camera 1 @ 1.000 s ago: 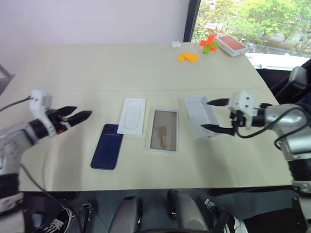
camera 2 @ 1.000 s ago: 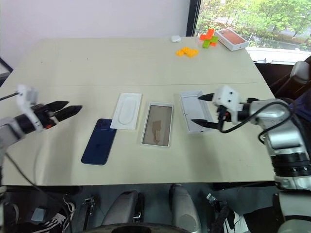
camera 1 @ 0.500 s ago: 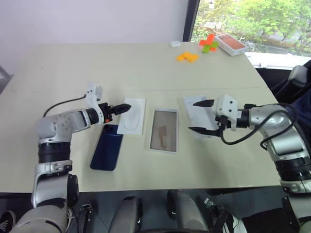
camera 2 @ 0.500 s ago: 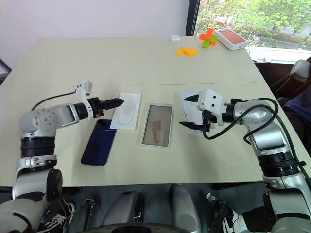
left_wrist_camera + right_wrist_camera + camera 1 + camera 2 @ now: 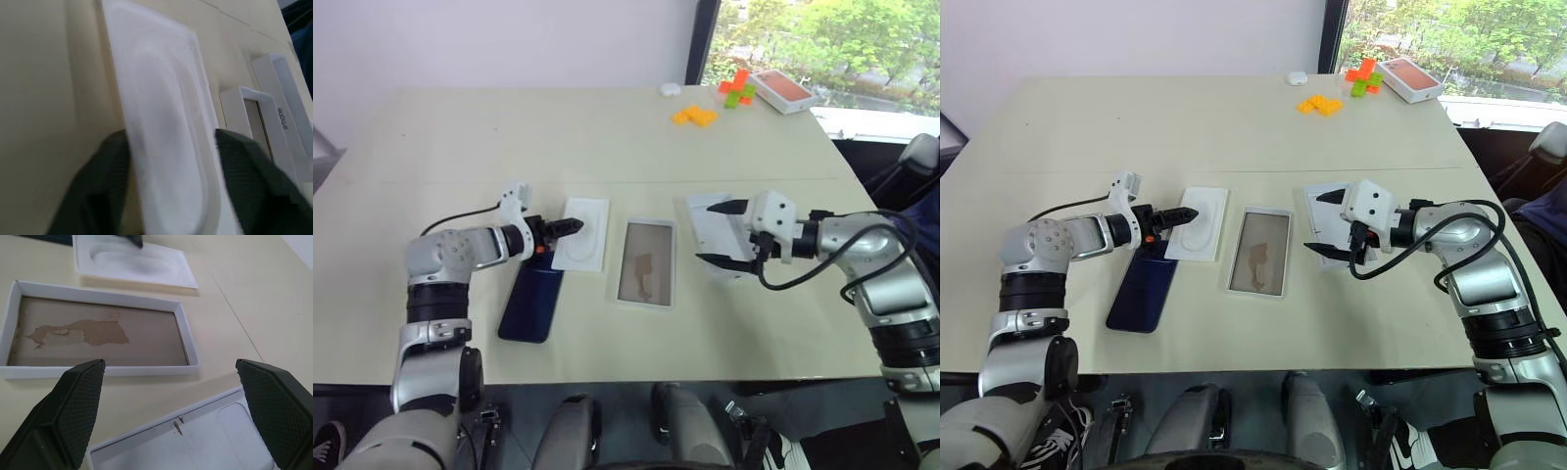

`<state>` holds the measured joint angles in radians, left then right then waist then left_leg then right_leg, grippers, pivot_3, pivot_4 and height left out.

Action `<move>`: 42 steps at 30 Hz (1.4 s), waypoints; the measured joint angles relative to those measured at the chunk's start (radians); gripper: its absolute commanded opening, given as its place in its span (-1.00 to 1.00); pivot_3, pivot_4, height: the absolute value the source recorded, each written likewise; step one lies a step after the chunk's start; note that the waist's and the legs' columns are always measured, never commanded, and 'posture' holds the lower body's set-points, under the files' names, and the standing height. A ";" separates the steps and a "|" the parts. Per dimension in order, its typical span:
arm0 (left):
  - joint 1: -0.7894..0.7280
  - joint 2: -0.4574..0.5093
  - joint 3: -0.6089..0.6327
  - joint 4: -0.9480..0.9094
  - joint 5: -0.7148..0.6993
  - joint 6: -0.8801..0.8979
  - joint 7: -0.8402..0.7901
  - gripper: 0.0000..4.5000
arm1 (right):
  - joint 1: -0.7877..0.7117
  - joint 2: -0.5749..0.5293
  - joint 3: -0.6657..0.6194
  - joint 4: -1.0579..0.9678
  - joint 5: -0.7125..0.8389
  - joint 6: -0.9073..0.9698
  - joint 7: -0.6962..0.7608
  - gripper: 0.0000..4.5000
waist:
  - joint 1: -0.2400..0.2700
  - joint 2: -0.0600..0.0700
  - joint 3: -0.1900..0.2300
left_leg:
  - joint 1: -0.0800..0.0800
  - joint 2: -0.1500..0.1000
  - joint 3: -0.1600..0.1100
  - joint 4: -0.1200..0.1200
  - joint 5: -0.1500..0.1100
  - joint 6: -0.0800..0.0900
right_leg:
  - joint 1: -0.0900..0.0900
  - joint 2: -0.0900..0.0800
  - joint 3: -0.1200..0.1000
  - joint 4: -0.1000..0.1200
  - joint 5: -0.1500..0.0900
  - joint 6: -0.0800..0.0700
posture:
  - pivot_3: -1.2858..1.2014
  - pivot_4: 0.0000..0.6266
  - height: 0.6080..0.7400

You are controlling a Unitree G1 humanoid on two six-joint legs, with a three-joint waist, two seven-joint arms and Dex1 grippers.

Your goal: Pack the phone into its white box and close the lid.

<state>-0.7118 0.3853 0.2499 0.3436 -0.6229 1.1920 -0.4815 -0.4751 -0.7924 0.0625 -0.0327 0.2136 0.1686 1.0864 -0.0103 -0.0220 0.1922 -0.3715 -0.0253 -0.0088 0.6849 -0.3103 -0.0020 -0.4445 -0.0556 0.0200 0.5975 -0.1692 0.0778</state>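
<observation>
Nothing packed yet: the phone (image 5: 532, 301) lies bare at lower left, the white box (image 5: 645, 263) empty at centre, the lid (image 5: 717, 234) just right. Left gripper (image 5: 171, 147) straddles the white card (image 5: 581, 233), fingers apart; right gripper (image 5: 721, 233) gapes over the lid.

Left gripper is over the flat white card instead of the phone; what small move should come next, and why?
Probably close the left gripper on the flat white card across its middle: the left wrist view shows its fingers either side of the card. The phone lies beside it, and the white box is empty. Whether the card goes in first I cannot tell.
</observation>
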 measured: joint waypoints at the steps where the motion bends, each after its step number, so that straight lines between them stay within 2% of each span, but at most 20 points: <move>1: 0.000 -0.004 0.000 0.003 0.000 0.004 0.002 -0.46 | -0.001 0.000 0.000 -0.005 0.000 0.000 0.000 1.00 | -0.001 0.000 0.000 | 0.000 0.000 0.000 0.000 0.000 0.000 | 0.000 0.000 0.000 0.000 0.000 0.000 | 0.03 -0.52 1.00; 3: 0.000 -0.003 0.000 0.009 0.002 0.003 0.005 -0.91 | -0.003 0.000 0.000 -0.006 0.000 0.001 -0.002 1.00 | -0.002 0.000 0.000 | 0.000 0.000 0.000 0.000 0.000 0.000 | 0.000 0.000 0.000 0.000 0.000 0.000 | 0.03 -0.52 1.00; 4: 0.000 -0.002 0.000 0.010 0.004 0.001 0.006 -0.98 | -0.003 0.000 0.000 -0.006 0.000 0.002 -0.002 1.00 | -0.003 0.000 0.000 | 0.000 0.000 0.000 0.000 0.000 0.000 | 0.000 0.000 0.000 0.000 0.000 0.000 | 0.03 -0.52 1.00; 8: 0.000 0.001 0.032 0.010 -0.002 0.007 0.012 -0.98 | -0.003 0.000 0.000 -0.006 0.000 0.002 -0.005 1.00 | -0.003 0.000 0.000 | 0.000 0.000 0.000 0.000 0.000 0.000 | 0.000 0.000 0.000 0.000 0.000 0.000 | 0.03 -0.52 1.00; 12: -0.010 -0.005 0.119 0.010 -0.048 0.054 0.031 -0.98 | -0.003 0.000 0.000 -0.007 0.000 0.002 -0.008 1.00 | -0.002 0.000 0.000 | 0.000 0.000 0.000 0.000 0.000 0.000 | 0.000 0.000 0.000 0.000 0.000 0.000 | 0.03 -0.52 1.00; 17: -0.051 -0.001 0.261 -0.002 -0.124 0.192 0.100 -0.98 | -0.003 0.000 0.000 -0.008 0.000 0.002 -0.009 1.00 | -0.002 0.000 0.000 | 0.000 0.000 0.000 0.000 0.000 0.000 | 0.000 0.000 0.000 0.000 0.000 0.000 | 0.03 -0.52 1.00; 21: -0.069 -0.023 0.348 -0.154 -0.160 0.354 0.201 -0.98 | 0.006 -0.013 -0.001 -0.008 0.003 0.002 -0.001 1.00 | -0.002 0.000 0.000 | 0.000 0.000 -0.001 0.000 0.000 0.000 | 0.000 0.000 0.000 0.000 0.000 0.000 | 0.03 -0.52 1.00; 24: -0.009 -0.134 0.306 -0.345 -0.237 0.405 0.300 -0.98 | 0.018 -0.020 -0.007 -0.009 0.021 0.009 0.029 1.00 | 0.004 0.000 0.000 | 0.000 -0.002 -0.002 0.000 0.000 0.000 | 0.001 -0.003 0.000 0.000 0.001 0.001 | 0.03 -0.52 1.00; 27: 0.044 -0.232 0.243 -0.427 -0.262 0.414 0.403 -0.98 | 0.030 -0.025 -0.007 -0.012 0.037 0.016 0.054 1.00 | 0.002 -0.001 0.000 | 0.000 -0.002 -0.001 0.000 0.000 -0.001 | 0.001 -0.004 0.000 -0.001 0.001 0.002 | 0.03 -0.52 1.00; 32: 0.060 -0.278 0.217 -0.522 -0.304 0.414 0.500 -0.98 | 0.030 -0.029 -0.007 -0.012 0.036 0.016 0.059 1.00 | -0.005 -0.001 0.000 | 0.001 0.000 -0.001 -0.001 0.001 -0.003 | 0.001 0.001 0.000 0.000 0.001 0.002 | 0.03 -0.52 1.00; 36: 0.092 -0.356 0.192 -0.536 -0.314 0.414 0.551 -0.98 | 0.030 -0.029 -0.007 -0.012 0.036 0.016 0.058 1.00 | 0.000 -0.001 0.000 | 0.000 -0.001 -0.001 -0.001 0.001 -0.003 | 0.001 0.001 0.001 -0.001 0.001 0.002 | 0.03 -0.52 1.00; 42: 0.119 -0.389 0.160 -0.558 -0.322 0.414 0.586 -0.98 | 0.030 -0.029 -0.007 -0.012 0.032 0.016 0.051 1.00 | 0.000 -0.001 0.000 | 0.000 -0.001 -0.001 0.000 0.001 -0.003 | 0.001 0.001 0.001 -0.002 0.001 0.002 | 0.03 -0.52 1.00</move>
<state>-0.5933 -0.0042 0.4094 -0.2144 -0.9454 1.6061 0.1049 -0.4454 -0.8212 0.0553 -0.0443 0.2459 0.1842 1.1371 -0.0102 -0.0229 0.1926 -0.3713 -0.0259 -0.0100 0.6845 -0.3088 -0.0048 -0.4436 -0.0549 0.0208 0.5960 -0.1680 0.0798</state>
